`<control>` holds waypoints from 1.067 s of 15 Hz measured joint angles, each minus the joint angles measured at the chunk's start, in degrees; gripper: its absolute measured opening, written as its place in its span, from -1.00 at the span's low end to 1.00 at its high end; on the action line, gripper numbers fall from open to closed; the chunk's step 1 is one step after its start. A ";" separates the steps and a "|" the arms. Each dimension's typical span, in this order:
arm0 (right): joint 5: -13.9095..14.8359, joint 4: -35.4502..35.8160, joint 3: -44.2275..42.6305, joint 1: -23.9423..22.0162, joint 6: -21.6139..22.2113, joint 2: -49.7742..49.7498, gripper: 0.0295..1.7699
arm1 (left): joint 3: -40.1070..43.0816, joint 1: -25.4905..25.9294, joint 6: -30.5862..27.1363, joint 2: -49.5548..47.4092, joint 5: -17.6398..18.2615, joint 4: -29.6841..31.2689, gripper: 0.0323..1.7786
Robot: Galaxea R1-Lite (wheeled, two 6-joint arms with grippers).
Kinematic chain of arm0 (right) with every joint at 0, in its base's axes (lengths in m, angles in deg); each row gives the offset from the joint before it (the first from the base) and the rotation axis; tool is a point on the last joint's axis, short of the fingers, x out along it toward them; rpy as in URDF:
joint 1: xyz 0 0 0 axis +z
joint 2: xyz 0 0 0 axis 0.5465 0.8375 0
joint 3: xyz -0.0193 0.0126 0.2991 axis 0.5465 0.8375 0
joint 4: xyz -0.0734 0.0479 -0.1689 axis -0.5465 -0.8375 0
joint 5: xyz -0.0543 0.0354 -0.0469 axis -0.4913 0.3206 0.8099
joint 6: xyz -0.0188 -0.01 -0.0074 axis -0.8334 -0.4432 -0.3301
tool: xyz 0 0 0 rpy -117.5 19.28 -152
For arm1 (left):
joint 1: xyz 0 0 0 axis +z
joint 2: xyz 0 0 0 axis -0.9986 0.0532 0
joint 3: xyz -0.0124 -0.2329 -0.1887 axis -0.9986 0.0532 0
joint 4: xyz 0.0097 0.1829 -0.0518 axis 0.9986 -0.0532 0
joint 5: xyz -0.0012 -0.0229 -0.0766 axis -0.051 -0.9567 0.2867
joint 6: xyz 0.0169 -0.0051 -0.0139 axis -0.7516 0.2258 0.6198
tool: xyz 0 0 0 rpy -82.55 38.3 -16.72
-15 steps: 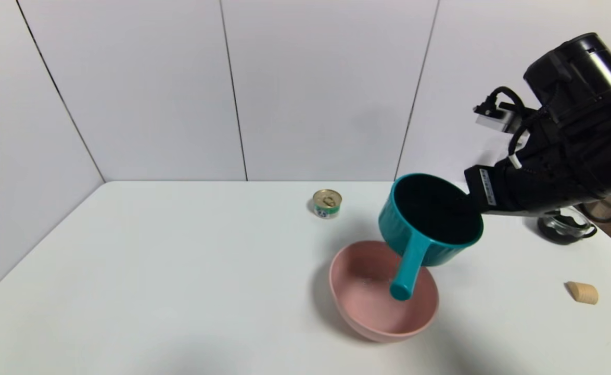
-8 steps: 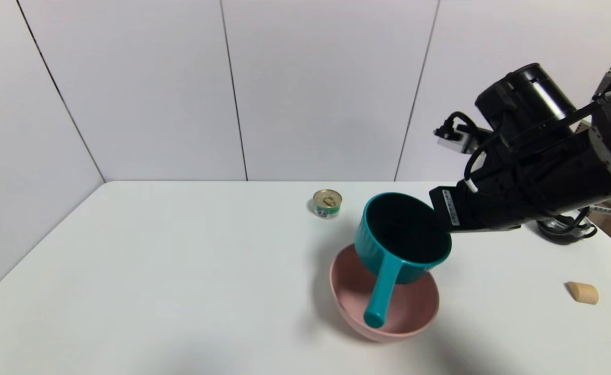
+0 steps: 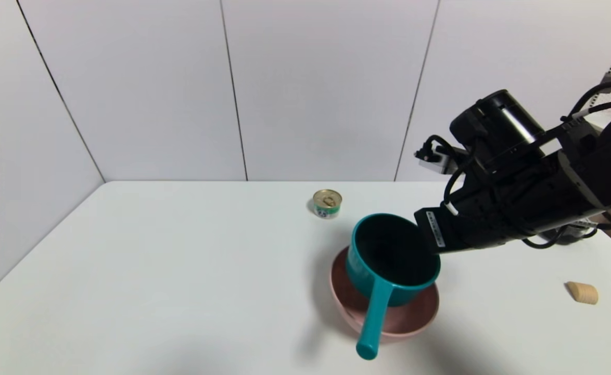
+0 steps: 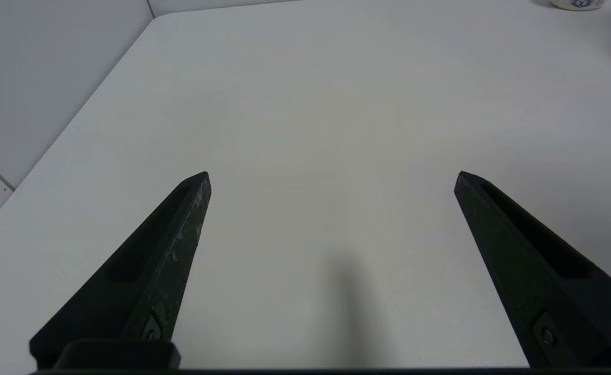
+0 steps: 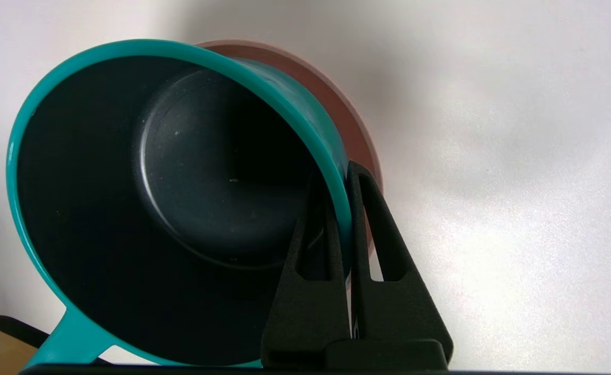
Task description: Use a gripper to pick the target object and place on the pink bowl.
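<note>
Right gripper (image 5: 341,177): my jaws pinch the rim of the smooth teal saucepan (image 3: 392,260), tilted over the glossy pink bowl (image 3: 415,319), lower centre.
Left gripper (image 4: 331,179): jaws spread above the white worktop (image 3: 180,271).

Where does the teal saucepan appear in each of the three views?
Head view: teal saucepan lower centre-right, over the pink bowl.
Left wrist view: not in it.
Right wrist view: saucepan fills the left half, right pincer clamped on its wall.
Shared landmark: the pink bowl.
</note>
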 joint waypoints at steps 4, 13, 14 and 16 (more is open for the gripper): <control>0.02 2.00 0.54 0.12 -0.09 0.94 -0.52 | 0.00 0.00 -0.02 0.00 0.00 0.00 0.90; 0.07 2.76 -0.34 -0.38 -0.62 1.29 0.48 | 0.00 0.00 0.02 0.00 0.01 0.00 0.90; 0.16 2.69 -0.87 -0.77 -0.94 0.68 0.53 | 0.00 0.00 0.00 0.00 -0.02 0.00 0.90; 0.68 2.41 -1.37 -2.43 -3.11 -1.55 0.62 | 0.00 0.02 -0.02 0.00 -0.02 0.00 0.90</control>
